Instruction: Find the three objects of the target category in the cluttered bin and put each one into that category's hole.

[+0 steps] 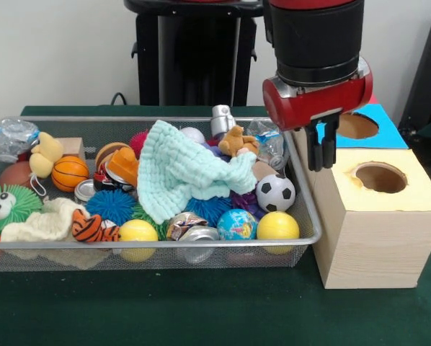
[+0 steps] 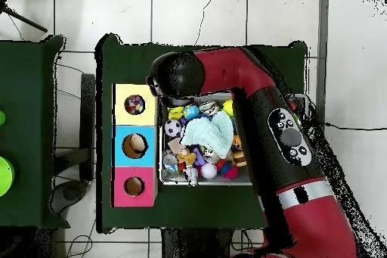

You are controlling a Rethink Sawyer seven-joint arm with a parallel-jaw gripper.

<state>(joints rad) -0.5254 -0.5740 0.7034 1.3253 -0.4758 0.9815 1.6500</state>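
A green-covered bench [image 1: 201,310] carries a mesh bin [image 1: 302,238] heaped with balls, cans and a mint cloth [image 1: 179,169]. The end effector [image 1: 321,150], fingers close together and seemingly empty, hangs just beside the yellow hole [image 1: 380,176], probably after a drop; the soccer ball [image 1: 275,192] waits nearby.

Table [image 1: 165,310]: covered in dark green cloth. Two items are borne directly on it.

1. Wire-mesh bin [image 1: 150,249], silver, set toward 9 o'clock in the front view and filled with balls, cans, cloths and soft toys.
2. Wooden box [image 1: 374,238], set at 3 o'clock of the bin, just beside its rim. Three round holes are cut in its top, panelled yellow, blue and pink; in the overhead view the panels run from 12 to 6 o'clock, at 9 o'clock of the bin.
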